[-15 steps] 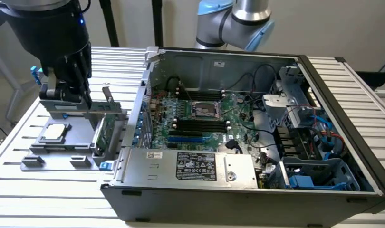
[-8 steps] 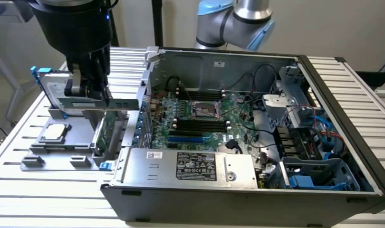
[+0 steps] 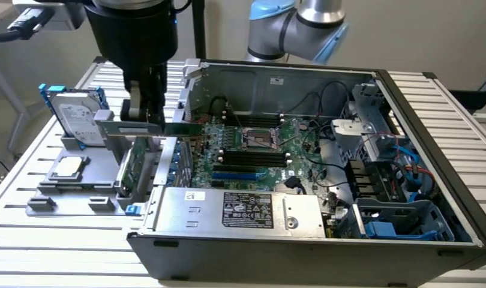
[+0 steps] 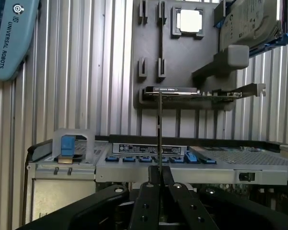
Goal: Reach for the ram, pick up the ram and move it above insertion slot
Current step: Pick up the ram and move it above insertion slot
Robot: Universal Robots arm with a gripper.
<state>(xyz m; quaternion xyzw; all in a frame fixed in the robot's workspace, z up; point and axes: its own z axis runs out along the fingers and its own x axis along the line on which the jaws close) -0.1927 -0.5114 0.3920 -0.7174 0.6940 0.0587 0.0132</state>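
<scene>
Ram [image 3: 183, 128] is already picked up: the thin green stick hangs in the air, pinched in the hand [image 3: 151, 123], near the computer case's [image 3: 307, 240] wall on the exterior view's left. It looks lifted clear of the gray holder tray [image 3: 67, 186] on the counter [image 3: 35, 240]. The hand's fingers [image 4: 149, 201] are squeezed almost together, with the ram's thin edge [image 4: 160, 139] standing up between them. The insertion slot [image 3: 251, 157], one of the long black ones, lies further toward the exterior view's right, so I judge the carry is only partly done.
</scene>
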